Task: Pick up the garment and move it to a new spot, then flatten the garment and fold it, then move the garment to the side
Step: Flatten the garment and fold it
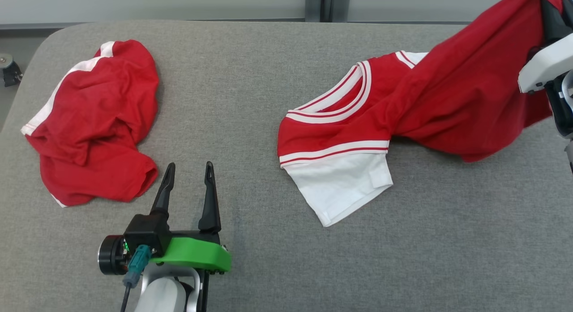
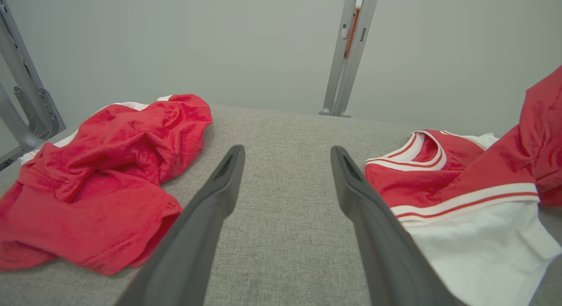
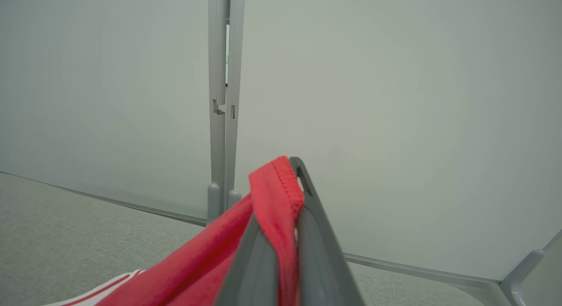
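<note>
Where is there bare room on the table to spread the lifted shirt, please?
Widest bare area: near right, below and right of the white sleeve. Also mid-table, between the crumpled shirt and the lifted shirt, beyond the open left gripper. Far right is crowded.

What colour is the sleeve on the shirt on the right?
White, below a red-and-white striped band; the sleeve shows best in the head view.
</note>
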You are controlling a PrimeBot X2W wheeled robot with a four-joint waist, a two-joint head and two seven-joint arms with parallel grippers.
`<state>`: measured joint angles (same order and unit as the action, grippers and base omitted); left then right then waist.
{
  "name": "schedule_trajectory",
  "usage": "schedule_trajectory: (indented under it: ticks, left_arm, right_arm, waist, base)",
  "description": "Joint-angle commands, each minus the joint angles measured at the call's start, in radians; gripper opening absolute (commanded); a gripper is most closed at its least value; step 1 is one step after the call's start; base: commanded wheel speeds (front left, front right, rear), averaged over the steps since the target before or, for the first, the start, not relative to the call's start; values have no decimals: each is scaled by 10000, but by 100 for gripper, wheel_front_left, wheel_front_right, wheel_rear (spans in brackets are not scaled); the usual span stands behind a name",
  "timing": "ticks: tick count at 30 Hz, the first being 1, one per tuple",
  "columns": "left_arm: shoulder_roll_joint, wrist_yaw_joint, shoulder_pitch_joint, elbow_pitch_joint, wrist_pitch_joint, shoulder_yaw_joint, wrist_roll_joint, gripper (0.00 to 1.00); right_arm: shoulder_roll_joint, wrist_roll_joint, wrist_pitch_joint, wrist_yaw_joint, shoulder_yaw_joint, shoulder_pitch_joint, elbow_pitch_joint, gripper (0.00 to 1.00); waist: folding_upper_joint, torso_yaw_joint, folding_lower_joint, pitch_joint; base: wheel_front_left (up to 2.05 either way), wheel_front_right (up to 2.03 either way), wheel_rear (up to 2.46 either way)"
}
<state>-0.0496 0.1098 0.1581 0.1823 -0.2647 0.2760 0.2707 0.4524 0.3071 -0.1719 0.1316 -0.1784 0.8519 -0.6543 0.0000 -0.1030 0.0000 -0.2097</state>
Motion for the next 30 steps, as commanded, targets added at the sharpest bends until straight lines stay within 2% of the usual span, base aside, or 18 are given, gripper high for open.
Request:
schedule_trajectory:
  ticks: [1,7,12,16,19,24,26,30]
  left_arm:
    - [-18,20,-147,-25,7,-89,23,100]
    - [-20,-46,-343,2,7,-307,-114,100]
    - [-20,-147,-452,21,7,-546,-311,100]
    - [-24,-298,-284,93,7,-581,-529,100]
    - [-24,-388,-104,135,7,-670,-660,100]
    - [-26,-530,62,244,7,-700,-768,100]
    - [-26,-575,89,298,5,-645,-783,100]
    - [-27,-591,114,335,7,-573,-734,100]
  right_arm:
    - [-47,-127,-118,-18,43,-39,233,0]
    - [-438,-334,-280,-18,446,-1619,2188,0]
    - [-1117,-254,-67,-18,1411,-4273,4425,0]
    - [-1729,-38,212,-18,2049,-6559,5759,0]
    - [-2075,7,425,-17,2239,-7898,6185,0]
    - [-2534,572,536,-18,2206,-8817,5957,0]
    - [-2400,467,401,-18,2226,-8871,5529,100]
    - [-2475,440,16,-15,2244,-8533,5069,100]
  waist:
    - [0,211,0,89]
    - [0,890,0,248]
    - [0,1829,0,184]
    - [0,2386,0,71]
    - [0,2749,0,-25]
    - [0,3138,0,-68]
    - [0,3214,0,-49]
    - [0,3220,0,21]
  base:
    - [0,0,0]
    - [0,0,0]
    - [0,0,0]
    - [0,0,0]
    - [0,0,0]
    - [0,0,0]
    - [0,0,0]
    - [0,0,0]
